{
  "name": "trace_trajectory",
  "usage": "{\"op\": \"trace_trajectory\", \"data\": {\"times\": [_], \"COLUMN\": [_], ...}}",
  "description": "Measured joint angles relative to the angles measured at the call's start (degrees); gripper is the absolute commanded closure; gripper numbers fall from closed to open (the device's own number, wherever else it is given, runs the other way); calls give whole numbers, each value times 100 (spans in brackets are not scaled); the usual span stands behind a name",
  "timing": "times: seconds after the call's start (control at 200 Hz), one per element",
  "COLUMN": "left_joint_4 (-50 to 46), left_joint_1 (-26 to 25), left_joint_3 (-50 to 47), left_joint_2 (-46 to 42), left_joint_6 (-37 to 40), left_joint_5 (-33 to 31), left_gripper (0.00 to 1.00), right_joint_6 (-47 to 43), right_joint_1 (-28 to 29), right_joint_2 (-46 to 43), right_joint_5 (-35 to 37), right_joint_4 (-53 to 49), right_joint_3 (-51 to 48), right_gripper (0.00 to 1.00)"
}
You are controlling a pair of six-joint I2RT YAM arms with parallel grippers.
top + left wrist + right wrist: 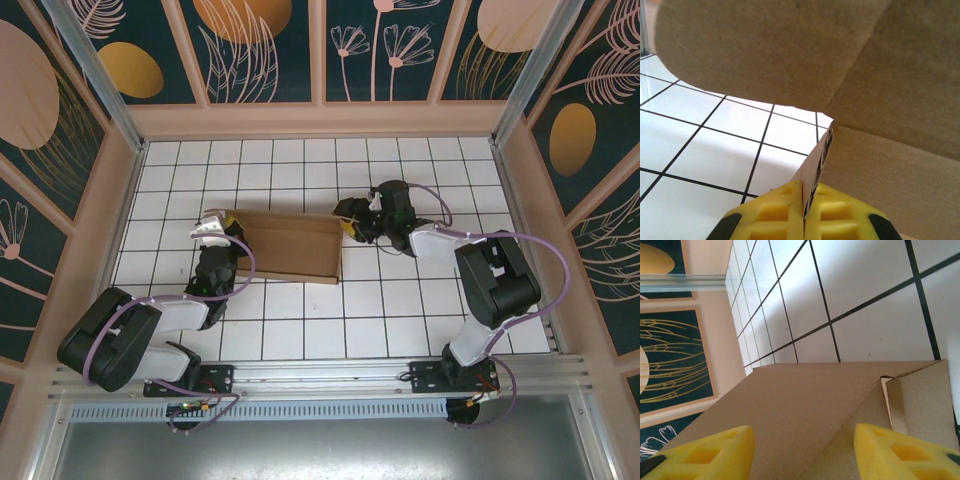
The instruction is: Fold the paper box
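The paper box (290,245) is plain brown cardboard, partly folded, lying on the white tiled floor in the middle of the top view. At its left end my left gripper (215,230) is shut on it. The left wrist view shows the yellow fingers (775,212) pinching the edge of a doubled cardboard wall (817,160), with a curved flap (765,50) hanging above. My right gripper (348,222) is at the box's right end. Its yellow fingertips (715,452) stand wide apart and open, with a flat box panel (805,405) just beyond them and a small tab (920,400) to the right.
Wooden walls with dark floral panels (260,50) enclose the tiled floor (300,330) on three sides. A metal rail (330,375) with both arm bases runs along the near edge. Bare tiles lie in front of and behind the box.
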Motion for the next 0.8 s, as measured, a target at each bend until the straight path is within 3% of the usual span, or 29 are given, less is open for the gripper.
{"op": "trace_trajectory", "data": {"times": [0.21,0.801], "left_joint_4": [-4,-33], "left_joint_1": [0,22], "left_joint_3": [0,0], "left_joint_2": [-2,-7], "left_joint_6": [0,0], "left_joint_5": [-2,-68], "left_gripper": [100,100], "right_joint_6": [463,1576], "right_joint_1": [37,254], "right_joint_2": [-2,-13], "right_joint_5": [76,494], "right_joint_4": [46,68], "right_joint_3": [-28,-28], "right_gripper": [39,40]}}
